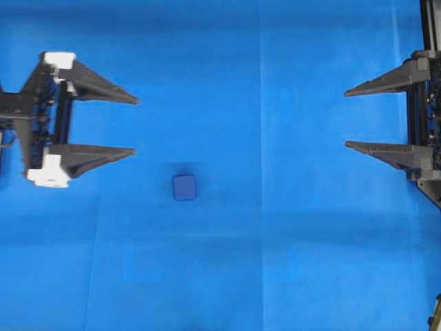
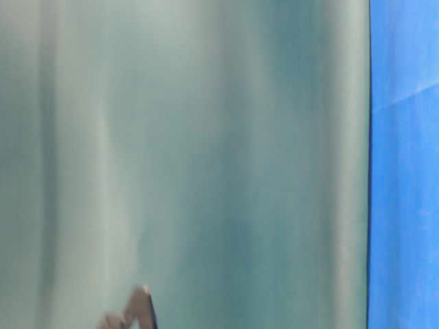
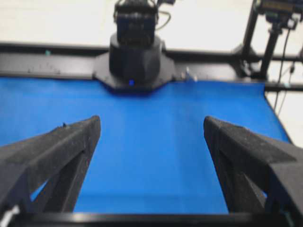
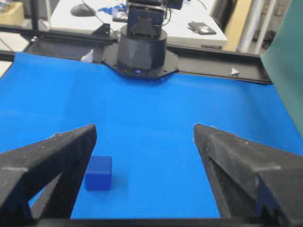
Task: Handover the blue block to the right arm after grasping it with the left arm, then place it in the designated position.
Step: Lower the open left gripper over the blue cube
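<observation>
The blue block (image 1: 185,187) is a small dark-blue cube lying on the blue cloth, left of centre in the overhead view. In the right wrist view the blue block (image 4: 99,173) shows far ahead, beside the left finger. My left gripper (image 1: 136,126), on white mounts, stands open at the left, its tips up and to the left of the block and apart from it. Between the left gripper's (image 3: 152,124) fingers only cloth shows; the block is out of that view. At the far right my right gripper (image 1: 346,118) is open and empty, as the right gripper (image 4: 145,130) also shows in its wrist view.
The blue cloth (image 1: 275,262) covers the whole table. Each wrist view shows the opposite arm's black base (image 3: 136,59) (image 4: 142,52) at the far edge. A pale green blurred surface (image 2: 192,157) fills most of the table-level view, with blue cloth (image 2: 405,205) at its right.
</observation>
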Robot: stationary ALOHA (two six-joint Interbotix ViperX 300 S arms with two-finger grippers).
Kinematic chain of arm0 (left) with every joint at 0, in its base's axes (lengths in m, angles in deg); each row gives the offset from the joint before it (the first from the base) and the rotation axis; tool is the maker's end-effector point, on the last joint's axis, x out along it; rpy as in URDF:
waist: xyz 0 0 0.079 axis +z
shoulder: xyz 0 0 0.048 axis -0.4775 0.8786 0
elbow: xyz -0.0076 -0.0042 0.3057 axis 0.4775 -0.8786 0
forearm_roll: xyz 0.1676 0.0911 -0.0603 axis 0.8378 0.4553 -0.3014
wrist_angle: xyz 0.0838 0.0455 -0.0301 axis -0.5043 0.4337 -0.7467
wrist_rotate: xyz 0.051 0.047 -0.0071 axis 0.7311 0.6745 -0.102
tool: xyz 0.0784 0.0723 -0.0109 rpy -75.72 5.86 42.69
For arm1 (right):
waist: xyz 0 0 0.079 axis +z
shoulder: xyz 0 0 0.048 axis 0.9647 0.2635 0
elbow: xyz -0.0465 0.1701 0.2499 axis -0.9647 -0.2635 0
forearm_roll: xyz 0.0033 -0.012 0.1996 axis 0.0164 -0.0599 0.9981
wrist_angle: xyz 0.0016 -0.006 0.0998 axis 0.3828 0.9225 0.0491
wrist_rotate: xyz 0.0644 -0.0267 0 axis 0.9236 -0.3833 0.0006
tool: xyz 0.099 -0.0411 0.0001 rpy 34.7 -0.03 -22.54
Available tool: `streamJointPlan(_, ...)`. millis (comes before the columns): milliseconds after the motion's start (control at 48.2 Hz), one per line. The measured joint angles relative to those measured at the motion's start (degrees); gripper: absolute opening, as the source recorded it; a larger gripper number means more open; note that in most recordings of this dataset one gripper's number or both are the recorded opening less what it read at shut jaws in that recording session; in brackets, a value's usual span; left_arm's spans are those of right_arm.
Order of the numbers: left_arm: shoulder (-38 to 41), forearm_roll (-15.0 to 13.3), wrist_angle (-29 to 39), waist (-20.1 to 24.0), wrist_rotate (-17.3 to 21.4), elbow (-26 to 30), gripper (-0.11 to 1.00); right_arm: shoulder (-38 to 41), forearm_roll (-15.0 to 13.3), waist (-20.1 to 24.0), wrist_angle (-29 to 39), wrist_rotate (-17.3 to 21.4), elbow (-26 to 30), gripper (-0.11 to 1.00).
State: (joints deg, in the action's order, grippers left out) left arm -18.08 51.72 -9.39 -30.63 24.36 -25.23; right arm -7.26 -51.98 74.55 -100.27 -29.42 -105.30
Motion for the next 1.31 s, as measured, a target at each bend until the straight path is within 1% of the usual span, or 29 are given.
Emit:
streamJointPlan(228, 9.1, 0.0, -1.3, 0.0, 0.0, 6.7, 0.93, 0.1, 0.0, -0.1, 0.1, 0.0, 0.0, 0.97)
streamJointPlan(332, 11.0, 0.0, -0.9, 0.0, 0.0, 8.7, 0.93, 0.2, 0.0, -0.1, 0.1, 0.0, 0.0, 0.97)
streamJointPlan(643, 11.7, 0.0, 0.6, -0.1, -0.1, 9.6, 0.93, 0.2, 0.0, -0.2, 0.1, 0.0, 0.0, 0.97)
streamJointPlan(788, 11.7, 0.0, 3.0, 0.0, -1.0, 10.2, 0.93, 0.2, 0.0, -0.2, 0.1, 0.0, 0.0, 0.97)
streamJointPlan(912, 12.0, 0.0, 10.0, -0.1, -2.0, 12.8, 0.93, 0.2, 0.0, -0.2, 0.5, 0.0, 0.0, 0.97)
streamJointPlan(1036, 13.0, 0.0, 20.3, -0.6, -2.7, 17.0, 0.93, 0.3, 0.0, -0.2, 1.4, 0.0, 0.0, 0.97)
streamJointPlan(1161, 15.7, 0.0, 31.0, -1.7, -3.8, 21.9, 0.93, 0.2, 0.0, -0.2, 1.7, 0.0, 0.0, 0.97)
streamJointPlan(1306, 19.4, 0.0, 42.0, -2.4, -6.4, 27.1, 0.93, 0.3, -0.1, -0.2, 1.7, 0.0, 0.1, 0.97)
